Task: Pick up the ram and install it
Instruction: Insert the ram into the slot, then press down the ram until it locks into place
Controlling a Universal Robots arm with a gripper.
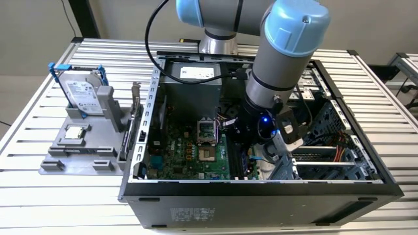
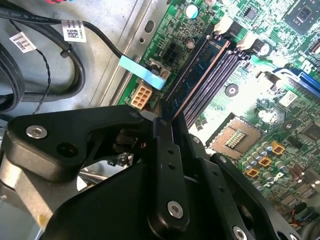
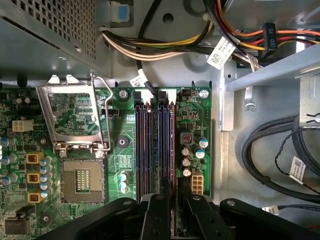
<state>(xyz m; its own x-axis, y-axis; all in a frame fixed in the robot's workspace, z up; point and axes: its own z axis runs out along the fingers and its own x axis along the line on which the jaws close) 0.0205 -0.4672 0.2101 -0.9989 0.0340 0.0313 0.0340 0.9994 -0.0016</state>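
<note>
Right now my arm (image 1: 281,73) reaches steeply down into the open computer case (image 1: 261,188), wrist low over the green motherboard (image 1: 183,152). My gripper (image 3: 172,200) hangs directly above the row of black memory slots (image 3: 150,145), near their end. My fingers (image 2: 167,150) are drawn close together, on either side of the ram (image 2: 197,75), which stands on edge in the slot nearest the board's edge, in line with the other slots. Beside that slot sits a small white connector (image 3: 197,184), and a bare processor socket (image 3: 82,180) lies on the slots' other side.
</note>
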